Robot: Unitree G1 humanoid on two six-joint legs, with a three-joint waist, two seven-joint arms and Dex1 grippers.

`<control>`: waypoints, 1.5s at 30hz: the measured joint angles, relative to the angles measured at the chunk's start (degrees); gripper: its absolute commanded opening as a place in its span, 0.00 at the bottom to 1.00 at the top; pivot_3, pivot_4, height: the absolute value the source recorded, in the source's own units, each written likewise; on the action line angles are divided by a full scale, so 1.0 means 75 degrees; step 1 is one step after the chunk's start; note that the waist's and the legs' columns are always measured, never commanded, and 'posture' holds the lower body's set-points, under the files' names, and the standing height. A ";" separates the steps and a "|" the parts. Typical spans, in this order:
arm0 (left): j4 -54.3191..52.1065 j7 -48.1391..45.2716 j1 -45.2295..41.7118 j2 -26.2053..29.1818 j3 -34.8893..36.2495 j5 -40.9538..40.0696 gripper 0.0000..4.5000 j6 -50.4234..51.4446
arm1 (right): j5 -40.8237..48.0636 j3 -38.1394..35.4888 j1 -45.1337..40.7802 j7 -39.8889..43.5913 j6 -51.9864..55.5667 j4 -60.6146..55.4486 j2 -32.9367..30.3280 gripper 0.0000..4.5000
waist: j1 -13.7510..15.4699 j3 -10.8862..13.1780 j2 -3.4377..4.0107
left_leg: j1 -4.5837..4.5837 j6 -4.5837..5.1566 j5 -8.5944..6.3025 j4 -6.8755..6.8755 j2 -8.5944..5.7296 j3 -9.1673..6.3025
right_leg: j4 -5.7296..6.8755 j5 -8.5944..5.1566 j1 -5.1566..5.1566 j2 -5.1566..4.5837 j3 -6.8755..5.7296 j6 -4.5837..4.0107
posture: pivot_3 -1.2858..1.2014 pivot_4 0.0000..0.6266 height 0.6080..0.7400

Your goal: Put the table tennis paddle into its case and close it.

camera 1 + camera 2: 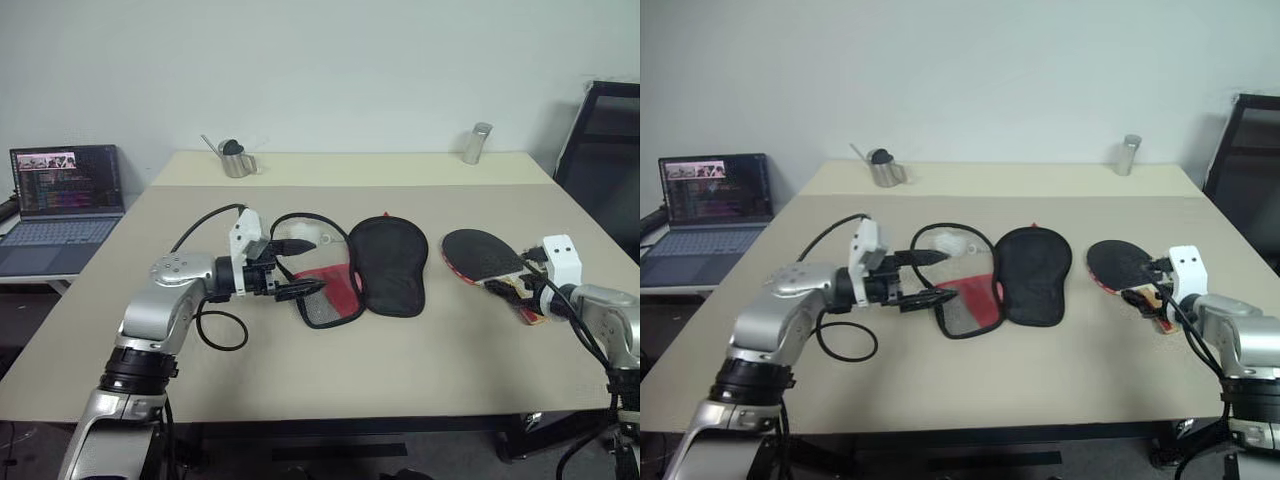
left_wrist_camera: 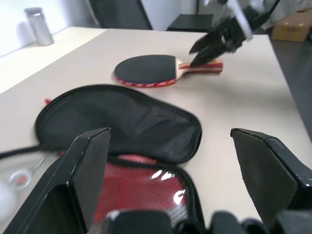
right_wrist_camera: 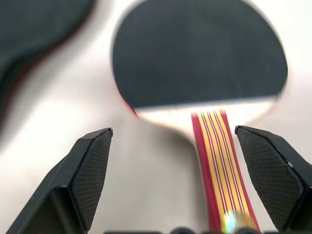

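item: table tennis paddle (image 1: 492, 256). lies flat on the table (image 1: 300, 380) at the right, black face up, well apart from the case. long axis runs from the round blade, at the far left end, to the striped handle, at the near right end. the handle points toward the right gripper (image 3: 187, 183).

item: right gripper. fingers spread wide, holding nothing. in its wrist view the handle lies on the table between the two fingers, off centre toward one of them, with the blade straight ahead. this is the nearer arm to the paddle by far; judged ready to close across the handle's width.

item: case (image 1: 372, 270). lies open at mid-table, left of the paddle. black flap folded out to the right, red-lined mesh half to the left.

item: left gripper (image 1: 300, 268). fingers wide open, empty, pointing right at the mesh half's left edge; contact cannot be told.

item: laptop (image 1: 62, 205). off the table's left edge, open.

item: two metal vessels at the far edge.
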 measured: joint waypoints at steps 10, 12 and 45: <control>0.0221 -0.0122 -0.0260 -0.0040 -0.0033 0.0038 0.96 -0.0006 | -0.0449 0.0334 -0.0662 0.0212 -0.1335 0.2110 0.0222 0.98 | -0.0021 0.0001 -0.0001 | 0.0000 0.0000 0.0000 0.0001 -0.0002 0.0002 | -0.0002 0.0000 0.0000 0.0001 0.0002 0.0001 | 0.52 0.24 1.00; 0.0223 -0.0123 -0.0260 -0.0041 -0.0034 0.0050 0.96 -0.0006 | -0.0585 0.0399 -0.0850 0.0283 -0.1611 0.2472 0.0253 0.98 | -0.0022 0.0001 -0.0001 | 0.0000 0.0000 0.0000 0.0002 -0.0002 0.0002 | -0.0001 0.0001 0.0001 0.0001 0.0002 0.0002 | 0.52 0.24 1.00; 0.0105 0.0150 0.0308 0.0647 0.0368 0.0049 0.96 -0.0032 | 0.0328 -0.0377 -0.1341 -0.0753 0.1551 -0.0965 0.1668 0.24 | -0.0043 0.0005 0.0006 | 0.0027 -0.0001 0.0000 0.0002 0.0010 0.0008 | 0.0024 0.0004 0.0003 0.0004 0.0030 0.0004 | 0.52 0.24 1.00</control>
